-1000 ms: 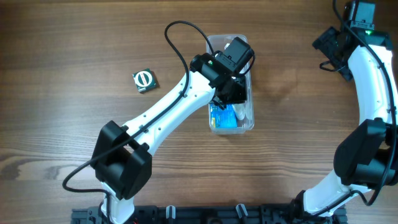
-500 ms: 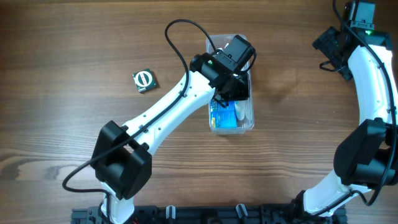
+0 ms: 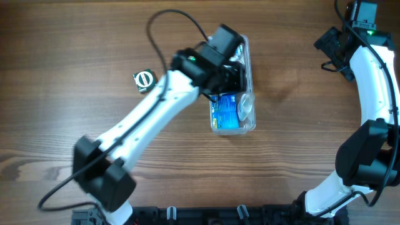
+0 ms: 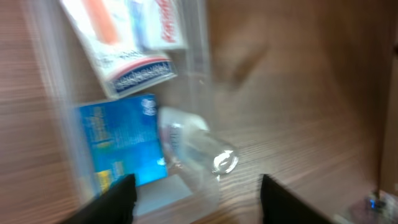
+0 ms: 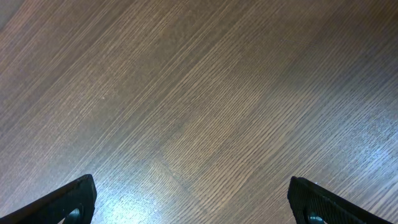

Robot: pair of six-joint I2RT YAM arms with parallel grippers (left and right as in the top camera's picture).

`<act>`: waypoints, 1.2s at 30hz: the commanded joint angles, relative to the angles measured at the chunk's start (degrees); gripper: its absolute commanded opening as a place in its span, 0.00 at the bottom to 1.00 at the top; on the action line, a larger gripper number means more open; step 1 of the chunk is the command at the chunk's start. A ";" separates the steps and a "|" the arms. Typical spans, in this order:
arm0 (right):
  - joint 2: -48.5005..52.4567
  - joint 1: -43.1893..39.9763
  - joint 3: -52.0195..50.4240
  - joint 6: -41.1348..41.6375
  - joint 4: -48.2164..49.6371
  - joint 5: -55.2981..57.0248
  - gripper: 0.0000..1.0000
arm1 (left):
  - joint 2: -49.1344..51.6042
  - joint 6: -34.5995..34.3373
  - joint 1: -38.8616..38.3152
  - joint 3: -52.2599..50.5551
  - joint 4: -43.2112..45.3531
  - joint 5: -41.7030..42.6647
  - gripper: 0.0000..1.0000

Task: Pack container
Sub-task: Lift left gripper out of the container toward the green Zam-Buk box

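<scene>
Left wrist view: the left gripper [image 4: 199,202] hangs with its two dark fingers spread and nothing pinched between them, though the picture is smeared. Straight beneath it is the container [image 4: 200,62], a clear, long, narrow plastic tub with rounded corners, resting on the brown wooden table [image 4: 298,93]. Inside, just under the fingertips, a flat blue packet [image 4: 121,146] lies against a small clear plastic bottle [image 4: 199,149] tipped on its side. Farther ahead of the gripper, also in the tub, sit two white packets [image 4: 118,53] with red and orange print.

From where I stand, the packing looks well along, with at least four things already in. Out to the gripper's left, well apart from the tub, a small dark square box [image 3: 144,80] with a white round face sits on the wood. I'd guess that is what remains to go in.

The right gripper [image 5: 193,205] is far off to the other side, jaws wide and empty.

The overhead view alone shows that box and both arms, but the left arm covers the tub's far half. The left wrist view reveals the white packets there. The right wrist view offers only bare wood grain.
</scene>
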 commanded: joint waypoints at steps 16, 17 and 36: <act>0.98 -0.11 0.04 0.85 0.02 0.98 1.00 | -7.63 2.23 24.52 1.22 -17.38 -13.75 1.00; 0.98 -0.11 0.04 0.85 0.00 0.98 1.00 | -7.63 2.23 24.52 1.22 -17.38 -13.77 1.00; 0.98 -0.11 0.04 0.87 0.00 0.98 1.00 | 1.36 2.64 25.22 -0.74 -18.91 -18.43 1.00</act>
